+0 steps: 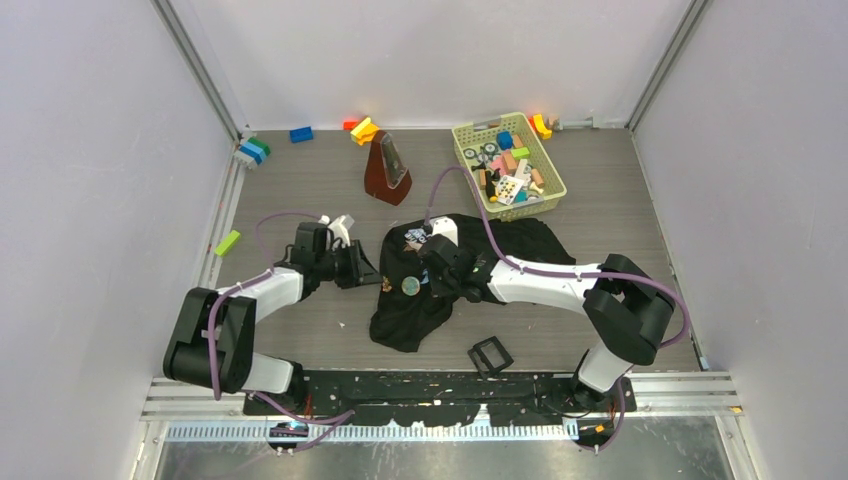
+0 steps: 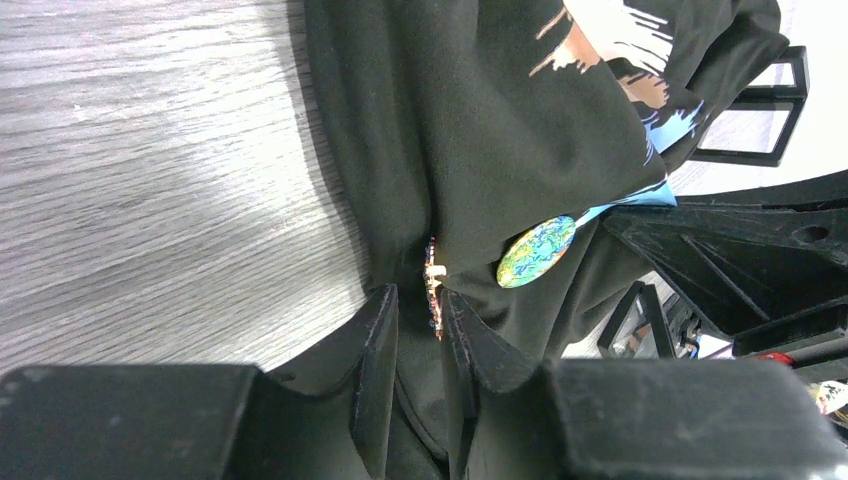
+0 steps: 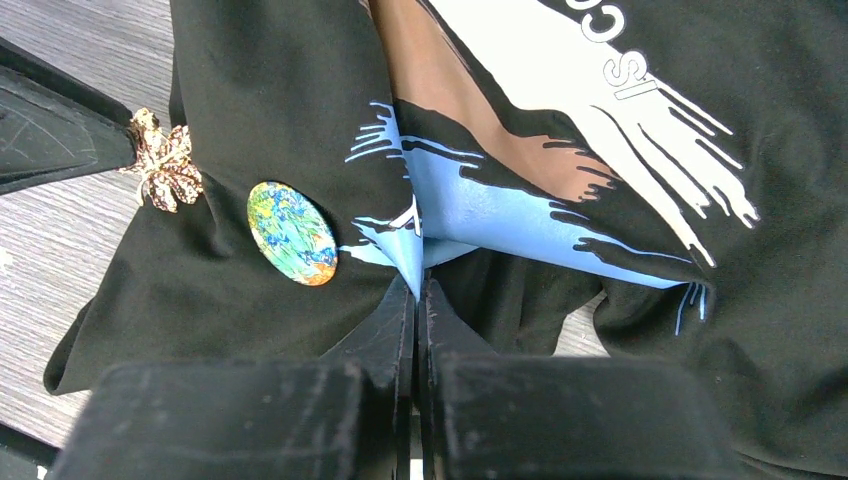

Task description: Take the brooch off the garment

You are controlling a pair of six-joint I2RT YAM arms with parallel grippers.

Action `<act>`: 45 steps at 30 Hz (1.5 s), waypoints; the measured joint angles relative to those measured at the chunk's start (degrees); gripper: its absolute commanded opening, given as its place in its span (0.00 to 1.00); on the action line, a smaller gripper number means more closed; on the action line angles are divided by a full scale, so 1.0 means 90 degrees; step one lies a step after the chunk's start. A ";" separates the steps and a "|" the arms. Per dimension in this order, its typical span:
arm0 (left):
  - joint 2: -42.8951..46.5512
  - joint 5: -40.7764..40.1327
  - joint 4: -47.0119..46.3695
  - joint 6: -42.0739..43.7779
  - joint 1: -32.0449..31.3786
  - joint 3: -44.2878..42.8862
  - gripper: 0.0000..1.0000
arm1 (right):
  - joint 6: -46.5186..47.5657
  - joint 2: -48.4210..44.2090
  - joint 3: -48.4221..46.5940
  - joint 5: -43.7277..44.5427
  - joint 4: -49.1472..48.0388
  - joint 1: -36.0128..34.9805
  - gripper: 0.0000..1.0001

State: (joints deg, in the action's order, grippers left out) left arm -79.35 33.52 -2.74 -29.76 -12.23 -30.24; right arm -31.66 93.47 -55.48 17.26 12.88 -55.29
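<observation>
1. Right gripper (image 3: 417, 290) fingers, closest to the lens, are pressed together on a raised fold of the garment (image 3: 250, 100), pinching it at the blue-and-brown print.
2. That black garment lies crumpled on the table (image 1: 300, 330) between the two arms. The task is under way but unfinished, since the brooch is still fixed to the cloth.
3. Right beside it, at the far side, a yellow-green basket (image 1: 545, 152) holds a jumble of coloured blocks (image 1: 504, 140) and other small toys.
4. Left gripper (image 2: 420, 305) has its fingers nearly together at the garment's left edge. They are around the brooch itself, but not yet closed on it.
5. Gold and leaf-shaped, the brooch (image 3: 165, 165) sits at that edge, just beside a round painted badge (image 3: 292, 232). What is left is to grip it and pull it free while the fold is held.
</observation>
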 measured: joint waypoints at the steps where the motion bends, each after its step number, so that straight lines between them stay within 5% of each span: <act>1: -0.0019 0.0024 -0.0002 0.0000 0.0000 0.0000 0.27 | -0.0005 0.0000 0.0000 0.0010 0.0000 0.0000 0.00; 6: -0.0136 0.0158 -0.0007 0.0000 0.0000 0.0000 0.29 | -0.0017 0.0000 0.0000 0.0032 0.0000 0.0000 0.00; 11: -0.0199 0.0289 -0.0032 -0.0010 0.0000 0.0000 0.01 | -0.0019 0.0000 0.0000 0.0034 0.0002 0.0000 0.00; 17: -0.0216 0.0311 -0.0034 0.0022 0.0000 -0.0002 0.00 | -0.0022 0.0000 0.0000 0.0029 0.0002 0.0000 0.02; 25: 0.0160 0.0355 0.0017 0.0032 0.0000 -0.0073 0.00 | -0.0083 -0.0617 0.0248 -0.0369 -0.0083 0.0007 0.72; 31: 0.0726 0.0736 -0.0192 -0.0328 0.0000 -0.0391 0.00 | -0.0357 -0.1700 0.0299 -0.0848 -0.0389 0.0367 0.95; 36: 0.0843 0.1270 -0.0957 -0.1110 0.0000 -0.0391 0.00 | -0.1243 -0.2212 0.0738 -0.1610 -0.1370 0.1144 0.91; 45: 0.0789 0.2028 -0.3079 -0.2951 0.0000 0.0068 0.00 | -0.2625 -0.2013 0.1557 -0.2839 -0.3279 0.1566 0.64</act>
State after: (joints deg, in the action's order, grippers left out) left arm -72.25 51.77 -30.46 -56.31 -12.23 -29.63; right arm -55.29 75.35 -41.47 -8.29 -16.62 -41.19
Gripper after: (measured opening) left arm 0.013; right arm 0.687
